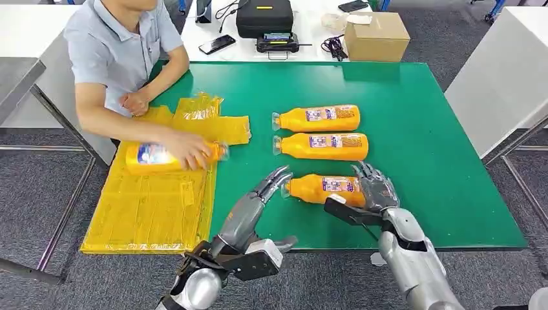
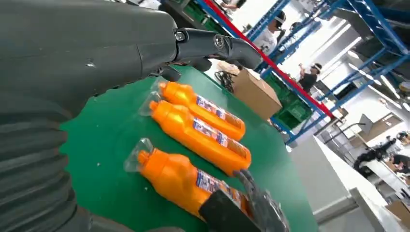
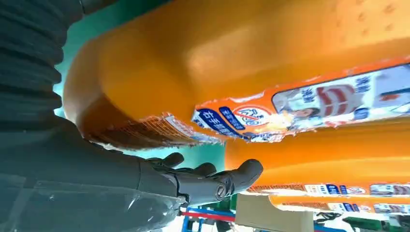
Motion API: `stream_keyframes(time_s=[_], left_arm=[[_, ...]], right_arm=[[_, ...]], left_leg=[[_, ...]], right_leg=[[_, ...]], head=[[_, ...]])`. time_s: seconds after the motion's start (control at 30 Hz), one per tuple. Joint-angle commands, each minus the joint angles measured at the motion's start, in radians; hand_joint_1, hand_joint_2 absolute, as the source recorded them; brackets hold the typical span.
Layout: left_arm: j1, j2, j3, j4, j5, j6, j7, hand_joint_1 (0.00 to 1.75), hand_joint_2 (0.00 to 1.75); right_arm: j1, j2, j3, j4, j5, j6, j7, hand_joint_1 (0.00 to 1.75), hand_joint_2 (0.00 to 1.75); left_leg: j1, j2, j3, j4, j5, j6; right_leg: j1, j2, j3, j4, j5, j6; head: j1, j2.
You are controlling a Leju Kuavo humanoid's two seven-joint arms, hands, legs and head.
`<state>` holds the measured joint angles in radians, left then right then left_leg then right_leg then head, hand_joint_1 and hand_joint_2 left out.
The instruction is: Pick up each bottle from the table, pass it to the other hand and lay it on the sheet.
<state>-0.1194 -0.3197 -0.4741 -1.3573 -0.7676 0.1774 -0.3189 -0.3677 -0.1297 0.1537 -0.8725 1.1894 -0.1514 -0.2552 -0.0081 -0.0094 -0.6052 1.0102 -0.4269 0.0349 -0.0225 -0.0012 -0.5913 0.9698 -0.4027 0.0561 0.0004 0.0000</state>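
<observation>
Three orange bottles lie side by side on the green table [image 1: 439,161], caps to the left. My right hand [image 1: 375,188] cups the base end of the nearest bottle [image 1: 321,187] [image 2: 181,181] [image 3: 232,58], thumb on the near side, fingers [image 3: 212,181] stretched out over the far side with a gap showing. The bottle still rests on the table. My left hand [image 1: 270,187] hovers empty with fingers [image 2: 217,46] spread, just left of that bottle's cap. A fourth bottle [image 1: 150,157] lies on the yellow sheet [image 1: 148,210], under a person's hand [image 1: 189,150].
The middle bottle [image 1: 323,146] [image 2: 200,137] and far bottle [image 1: 320,117] [image 2: 205,108] lie just beyond my hands. The person sits at the table's left corner. A cardboard box [image 1: 376,35], black case [image 1: 263,16] and phone [image 1: 216,44] lie behind the table.
</observation>
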Motion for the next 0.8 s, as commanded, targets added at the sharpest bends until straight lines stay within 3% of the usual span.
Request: stream_keyframes(time_s=[0.03,0.4,0.43,0.47,0.5,0.8], left_arm=[[-0.009,-0.019,-0.050,0.076,0.010,-0.009,-0.005,0.00,1.75],[-0.015,-0.018,-0.052,0.082,0.021,-0.011,-0.011,0.00,1.75],[-0.017,-0.018,-0.054,0.087,0.027,-0.012,-0.015,0.00,1.75],[-0.024,-0.020,-0.058,0.095,0.033,-0.014,-0.021,0.00,1.75],[-0.026,-0.021,-0.060,0.098,0.036,-0.014,-0.023,0.00,1.75],[-0.053,-0.024,-0.083,0.133,0.067,-0.015,-0.039,0.00,1.75]], right_arm=[[-0.123,0.016,0.015,0.230,-0.018,0.030,-0.012,0.00,1.75],[-0.136,0.004,0.025,0.277,-0.036,0.061,-0.019,0.00,1.75],[-0.141,-0.007,0.025,0.304,-0.057,0.094,-0.028,0.61,1.75],[-0.141,-0.035,0.037,0.331,-0.066,0.114,-0.045,1.66,1.75],[-0.140,-0.049,0.041,0.347,-0.073,0.120,-0.058,1.75,1.75],[-0.095,-0.128,0.025,0.385,-0.231,0.241,-0.189,1.75,1.75]], left_leg=[[0.001,0.002,0.004,0.000,-0.001,-0.002],[0.001,0.001,0.005,0.000,-0.001,-0.002],[0.002,0.000,0.006,0.000,-0.002,-0.003],[0.001,0.000,0.004,0.000,-0.001,-0.002],[0.002,-0.001,0.005,0.000,-0.001,-0.002],[0.003,-0.006,0.012,-0.001,-0.001,0.000]], right_leg=[[0.001,0.002,0.003,-0.001,-0.001,-0.002],[0.002,0.000,0.005,-0.001,-0.001,-0.002],[0.002,0.000,0.007,-0.002,-0.001,-0.003],[0.001,0.000,0.005,-0.001,-0.001,-0.002],[0.002,-0.002,0.006,-0.002,-0.001,-0.002],[0.003,-0.007,0.015,-0.005,-0.001,-0.002]], head=[[0.000,0.000],[0.000,0.000],[0.000,0.000],[0.000,0.000],[0.000,0.000],[0.000,0.000]])
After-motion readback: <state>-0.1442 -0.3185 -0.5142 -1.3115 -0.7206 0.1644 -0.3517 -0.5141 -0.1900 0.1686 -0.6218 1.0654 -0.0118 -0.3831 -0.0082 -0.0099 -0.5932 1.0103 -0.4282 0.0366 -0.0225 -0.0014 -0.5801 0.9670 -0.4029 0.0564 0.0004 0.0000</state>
